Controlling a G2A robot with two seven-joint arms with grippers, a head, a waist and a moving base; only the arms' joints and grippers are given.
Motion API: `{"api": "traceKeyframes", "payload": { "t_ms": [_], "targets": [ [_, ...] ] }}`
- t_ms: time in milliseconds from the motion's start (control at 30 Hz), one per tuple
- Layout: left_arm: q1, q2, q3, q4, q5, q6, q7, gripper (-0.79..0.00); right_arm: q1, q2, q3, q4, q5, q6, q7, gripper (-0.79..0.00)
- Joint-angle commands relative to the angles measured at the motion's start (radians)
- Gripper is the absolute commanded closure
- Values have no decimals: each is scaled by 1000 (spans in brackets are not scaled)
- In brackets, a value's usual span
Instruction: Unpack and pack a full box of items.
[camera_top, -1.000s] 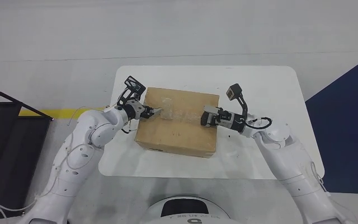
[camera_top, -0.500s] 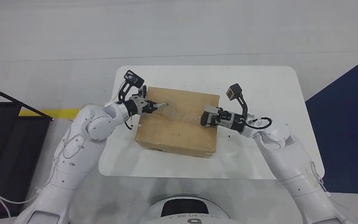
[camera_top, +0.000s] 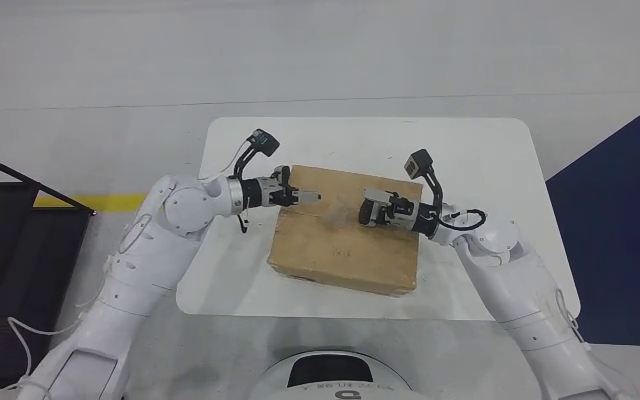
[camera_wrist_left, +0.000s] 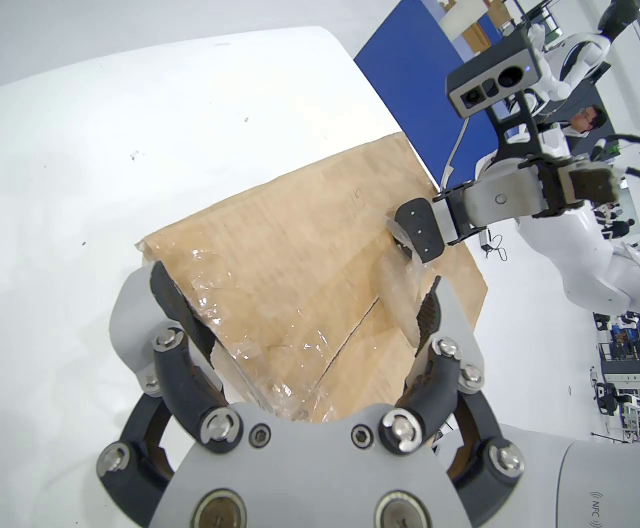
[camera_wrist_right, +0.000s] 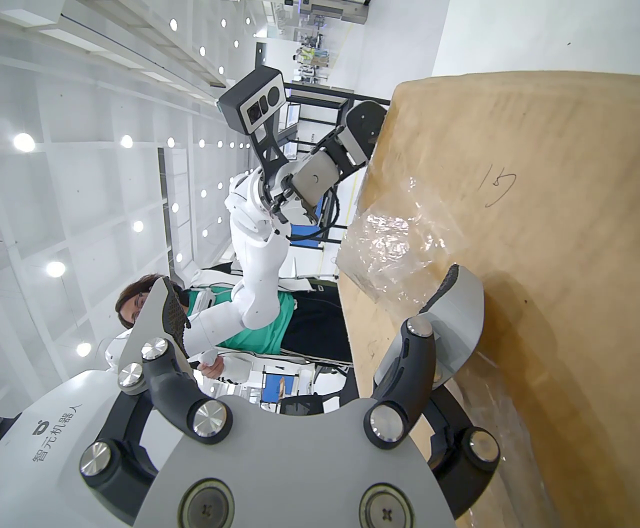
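- Left gripper: jaws released and spread wide, grasping nothing. They sit at the box's upper-left edge in the top view. In the left wrist view, that edge and its wrinkled tape lie between them.
- Right gripper: jaws also released and wide apart. One jaw lies on the box top against a crumpled patch of clear tape. The other stands off the cardboard in the air.
- The two grippers face each other across the box top. In the top view, the left one is just left of frame centre and the right one just right of it.
- Cardboard box: closed, flaps down, with the seam between the flaps running along the top. It sits at the centre of the top view, turned a little askew to the surface's edges.
- The tape is glossy and wrinkled, and lies on the top near both grippers.
- Pen mark: handwritten on the bare cardboard, near the crumpled tape patch.
- Surface: white with rounded corners. The box rests flat on it at about the middle.
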Motion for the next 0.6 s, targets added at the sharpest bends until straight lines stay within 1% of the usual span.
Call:
{"api": "traceKeyframes", "payload": {
  "t_ms": [0, 200, 367, 567],
  "targets": [
    [0, 2, -6, -5, 5, 5, -2, -785, 0, 0, 0, 0, 0, 0, 0, -785],
    [30, 18, -56, -46, 14, 8, -20, -785, 0, 0, 0, 0, 0, 0, 0, -785],
    [57, 26, -75, -60, 26, 4, -15, -785, -1, 0, -2, -2, 0, 2, -3, -785],
    [82, 31, -85, -53, 30, -14, 16, -785, 22, -10, -56, -30, -30, 68, -36, -785]
  ]
}}
